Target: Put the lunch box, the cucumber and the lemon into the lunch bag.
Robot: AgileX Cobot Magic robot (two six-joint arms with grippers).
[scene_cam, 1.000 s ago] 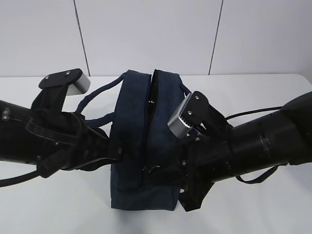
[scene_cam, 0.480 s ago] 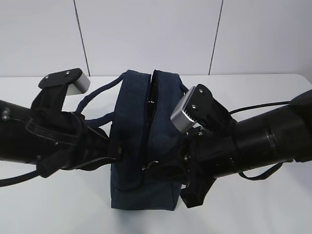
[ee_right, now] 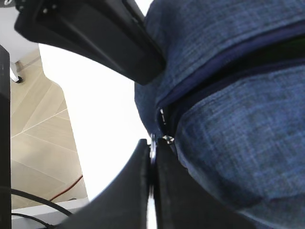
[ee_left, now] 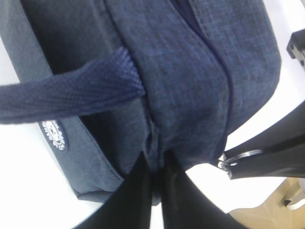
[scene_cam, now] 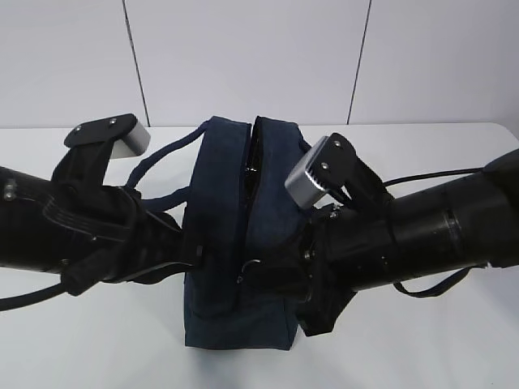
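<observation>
The lunch bag (scene_cam: 239, 235), boxy dark navy fabric, stands on the white table (scene_cam: 97, 340) with its long axis and zipper running away from the camera, the left gripper (ee_left: 155, 179) pinching its near-end fabric and the right gripper (ee_right: 151, 164) clamped on the ring pull (ee_left: 238, 156).

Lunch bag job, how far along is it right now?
No lunch box, cucumber or lemon is in view, so packing cannot be confirmed. The lunch bag stands with its zipper partly open. The right gripper is shut on the zipper ring; the left gripper pinches the bag's fabric. Left: moving the zipper.
</observation>
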